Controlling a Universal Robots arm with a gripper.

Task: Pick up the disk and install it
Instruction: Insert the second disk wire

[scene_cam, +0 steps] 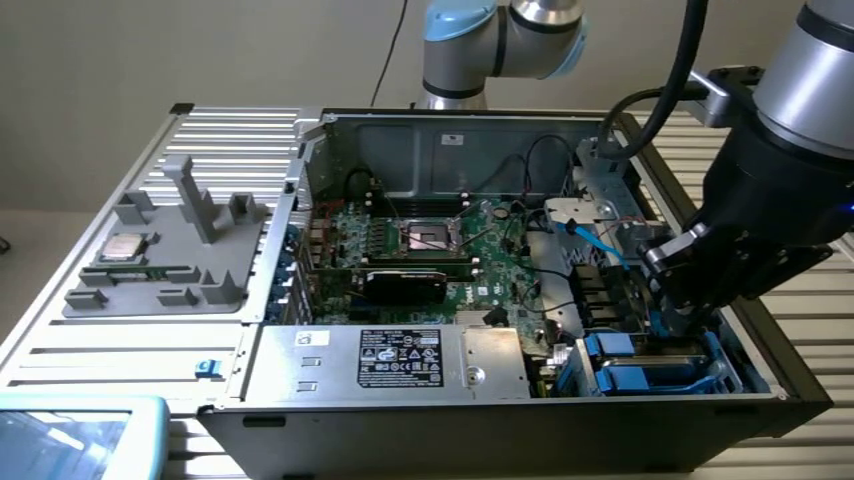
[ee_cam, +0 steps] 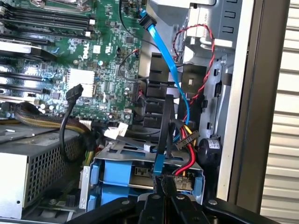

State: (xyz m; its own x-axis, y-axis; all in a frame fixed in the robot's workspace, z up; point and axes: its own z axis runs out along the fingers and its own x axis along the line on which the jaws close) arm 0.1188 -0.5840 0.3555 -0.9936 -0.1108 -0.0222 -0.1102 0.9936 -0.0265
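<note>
fingers (ee_cam: 161, 205): closed, over disk (ee_cam: 140, 172) | computer case (scene_cam: 787, 385) on slatted table (scene_cam: 107, 350) (beige wall behind)

The open computer case (scene_cam: 534, 260) left little room on the exterior view's right, where the gripper (scene_cam: 683, 290) hung low over the drive bay (scene_cam: 654, 365). The case's side wall (scene_cam: 781, 350) stood close beside it. In the wrist view a blue flat cable (ee_cam: 170, 65), a red and black twisted wire (ee_cam: 198, 60) and a black cable (ee_cam: 164, 126) crossed the gap above the bay, and blue rails (ee_cam: 100, 172) lined its mouth. The silver box with a black label (scene_cam: 387, 358) blocked the near edge. Over the green board (scene_cam: 441, 240) the way stood more open. The grey tray (scene_cam: 167, 260) outside the case lay unobstructed from above.
</note>
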